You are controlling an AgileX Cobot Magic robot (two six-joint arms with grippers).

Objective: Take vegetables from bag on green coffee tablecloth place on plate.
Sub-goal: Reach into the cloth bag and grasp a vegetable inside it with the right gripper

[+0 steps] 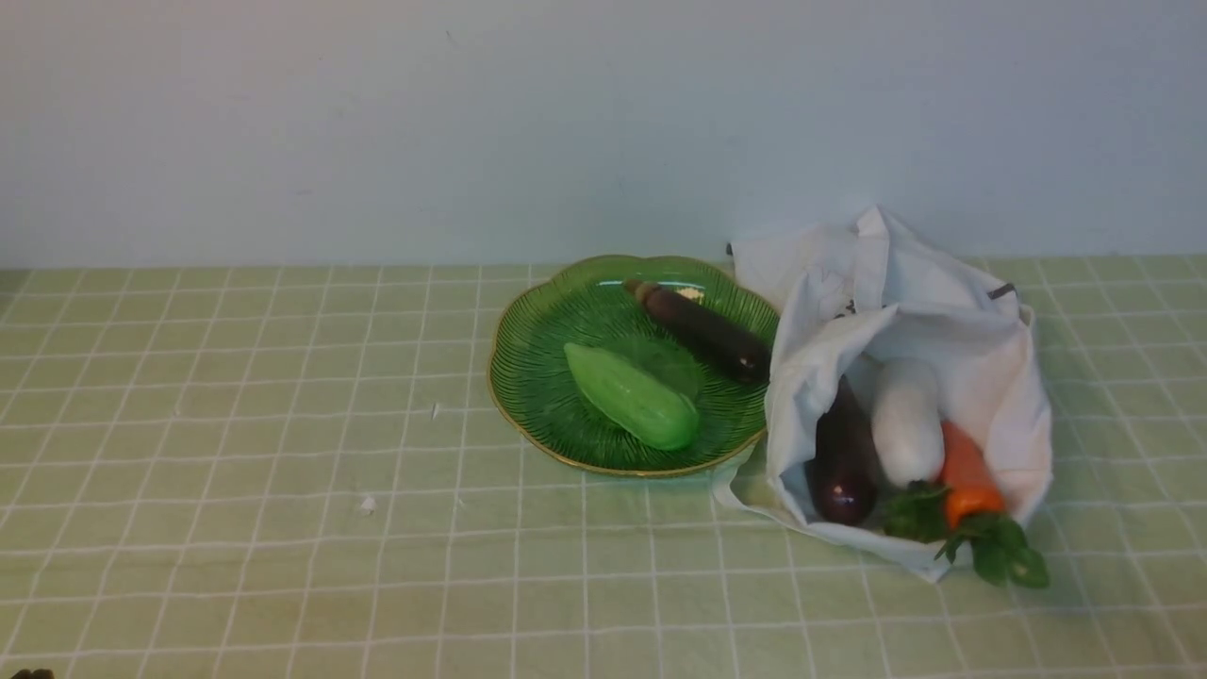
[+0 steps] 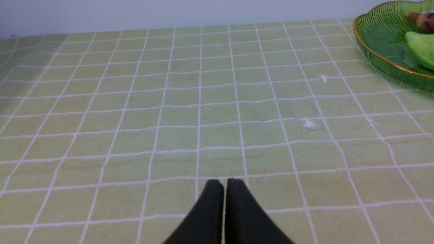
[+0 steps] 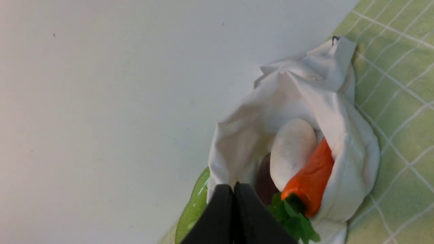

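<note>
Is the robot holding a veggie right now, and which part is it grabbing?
No, nothing is held. The left gripper and the right gripper are both shut and empty; the carrot lies in the bag.

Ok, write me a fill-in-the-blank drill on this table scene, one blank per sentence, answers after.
The plate holds ____ vegetables. Inside the bag, the white radish lies between the eggplant and the ____. In the front view the bag sits to the plate's ____. The left claw is empty and ____.
Missing words: two; carrot; right; shut.
</note>
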